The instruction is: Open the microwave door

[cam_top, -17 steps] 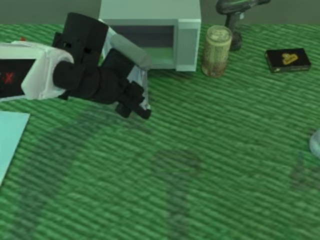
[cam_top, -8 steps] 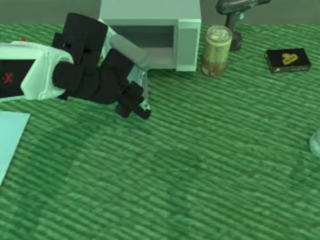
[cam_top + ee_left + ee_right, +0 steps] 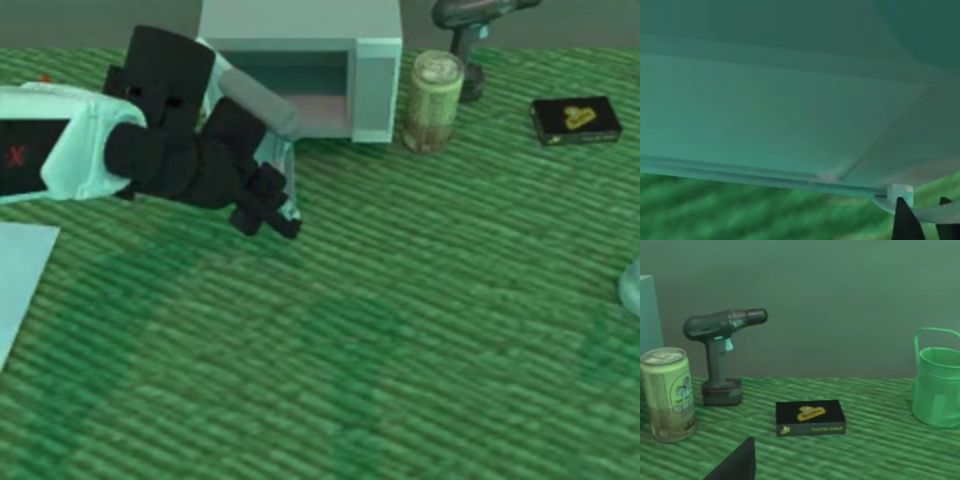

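The microwave door stands swung well out from the microwave, hinged at the oven's left edge and angled toward the front of the table, so the cavity is exposed beside the narrow control strip. The microwave itself sits at the back of the green mat, left of centre. The left gripper is just in front of the microwave's left corner, at the door's free edge; in the left wrist view its fingertips stand close together on either side of the door's pale handle, though whether they actually pinch it I cannot tell. Just right of the microwave stands a tan can, with a drill behind that. A black box lies further right of the microwave, and a green watering can lies beyond it. Only a dark sliver of the right gripper shows; its state is unreadable.
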Available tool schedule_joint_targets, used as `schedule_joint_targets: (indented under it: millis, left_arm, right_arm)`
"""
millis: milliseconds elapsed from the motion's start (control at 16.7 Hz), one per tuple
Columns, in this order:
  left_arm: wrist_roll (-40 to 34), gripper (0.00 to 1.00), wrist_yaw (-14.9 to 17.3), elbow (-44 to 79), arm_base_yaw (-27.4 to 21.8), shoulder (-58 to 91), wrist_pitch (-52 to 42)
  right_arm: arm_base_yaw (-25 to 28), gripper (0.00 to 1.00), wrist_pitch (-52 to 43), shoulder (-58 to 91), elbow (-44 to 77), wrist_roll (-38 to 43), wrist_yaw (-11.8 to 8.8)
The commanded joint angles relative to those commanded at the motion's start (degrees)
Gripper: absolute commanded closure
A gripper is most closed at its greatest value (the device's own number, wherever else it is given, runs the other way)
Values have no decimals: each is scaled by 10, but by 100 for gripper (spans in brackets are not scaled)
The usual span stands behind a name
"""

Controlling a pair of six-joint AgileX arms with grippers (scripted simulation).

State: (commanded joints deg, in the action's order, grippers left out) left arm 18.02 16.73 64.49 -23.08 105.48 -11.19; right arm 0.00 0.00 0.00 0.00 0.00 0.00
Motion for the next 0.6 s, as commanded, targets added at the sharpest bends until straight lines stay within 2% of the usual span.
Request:
schedule_joint_targets:
  millis: [240, 600]
  left_arm:
    - [-1, 100, 5, -1, -4, 0, -1]
    - [38, 100, 28, -3, 15, -5, -12]
  right_arm:
    - [0, 0, 0, 0, 0, 0, 0]
    - [0, 0, 0, 0, 0, 0, 0]
